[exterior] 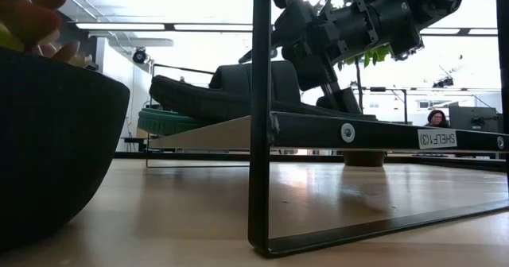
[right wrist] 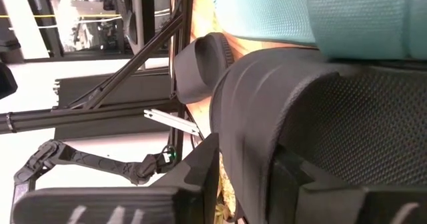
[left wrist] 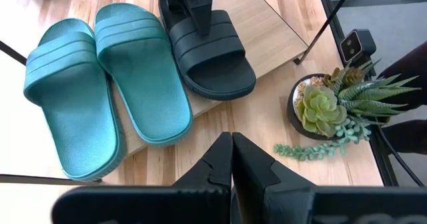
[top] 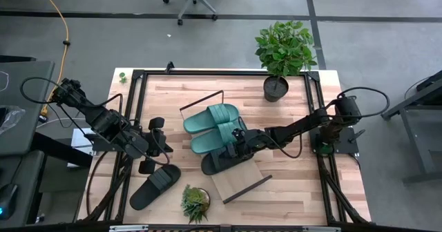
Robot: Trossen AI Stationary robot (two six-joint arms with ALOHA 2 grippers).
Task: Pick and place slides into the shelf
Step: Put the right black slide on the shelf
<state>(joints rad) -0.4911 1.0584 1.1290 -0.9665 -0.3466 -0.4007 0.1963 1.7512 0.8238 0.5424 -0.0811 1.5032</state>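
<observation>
Right pincer (top: 239, 143) pinches a black slide (top: 224, 157) on the shelf (top: 238, 182).
Beside it lie two teal slides (top: 213, 127); left pincer (top: 157, 143), pressed together, hovers over the worktop (top: 290, 184) near the other black slide (top: 155, 186).

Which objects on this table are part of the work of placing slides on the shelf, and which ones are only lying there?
Part of the job:
- teal-green rubber slides, a pair on the shelf
- black rubber slide on the shelf, in the right claw
- black rubber slide on the tabletop
- slanted light-wood shelf

Just lying about:
- leafy green plant in a black pot
- small succulent
</observation>
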